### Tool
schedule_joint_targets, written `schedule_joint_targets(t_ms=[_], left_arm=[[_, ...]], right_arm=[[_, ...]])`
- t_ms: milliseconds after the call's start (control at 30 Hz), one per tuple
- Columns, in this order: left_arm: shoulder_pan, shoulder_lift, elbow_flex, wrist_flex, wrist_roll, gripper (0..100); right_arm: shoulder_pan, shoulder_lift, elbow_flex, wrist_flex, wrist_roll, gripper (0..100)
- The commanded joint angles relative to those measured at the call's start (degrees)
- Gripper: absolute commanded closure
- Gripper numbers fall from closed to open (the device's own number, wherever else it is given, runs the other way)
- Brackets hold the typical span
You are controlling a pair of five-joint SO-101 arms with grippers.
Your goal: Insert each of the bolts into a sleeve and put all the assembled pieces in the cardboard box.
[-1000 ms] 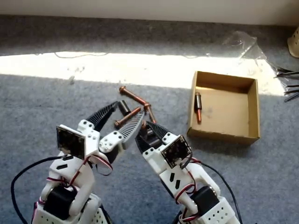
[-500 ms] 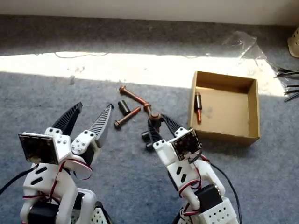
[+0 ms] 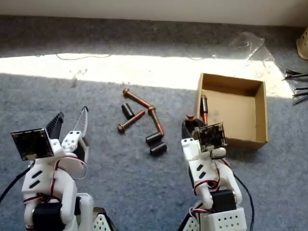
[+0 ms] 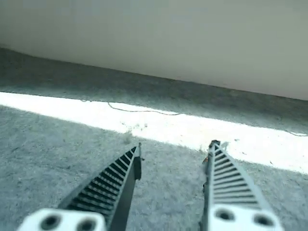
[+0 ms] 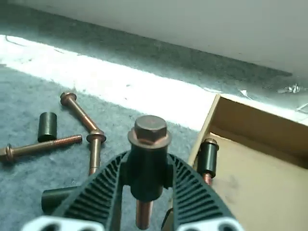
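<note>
The right pincer (image 5: 146, 166) is clamping a sleeved bolt (image 5: 148, 137) by its sleeve, just beside the cardboard box's (image 3: 240, 141) near left corner. Carried too low, it is risking a knock on the rim; tipped, the bolt may slide free. One assembled piece (image 3: 204, 109) is lying along the left wall, leaving bare floor beyond. The left pincer (image 4: 175, 148), released, is hanging well apart from the loose bolts (image 3: 131, 121).

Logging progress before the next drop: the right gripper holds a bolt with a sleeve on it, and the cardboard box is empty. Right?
Not quite. The cardboard box is not empty: one assembled bolt and sleeve already lies in it, as the high view shows. The right gripper does hold a bolt with a sleeve on it.
</note>
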Motion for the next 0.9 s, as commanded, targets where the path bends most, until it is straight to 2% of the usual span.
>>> schedule_joint_targets(t_ms=[0, 67, 167, 467, 867], left_arm=[[-0.57, -0.04, 4.62, -5.89, -0.09, 94], [-0.57, -0.04, 6.9, -8.18, -0.09, 100], [-0.66, -0.04, 10.33, -11.16, -0.09, 98], [-0.75, -0.04, 18.95, -20.4, -0.35, 99], [-0.57, 0.04, 21.05, -22.07, -0.35, 99]], right_arm=[[2.68, -0.22, -11.12, 4.88, 0.44, 99.4], [4.44, 0.04, -14.64, 6.37, 0.44, 99.4], [8.31, 4.7, -19.21, 7.69, 1.49, 99.5], [16.48, 41.45, -37.14, 7.52, 8.0, 99.5], [17.63, 81.19, -58.77, 7.52, 8.09, 99.5]])
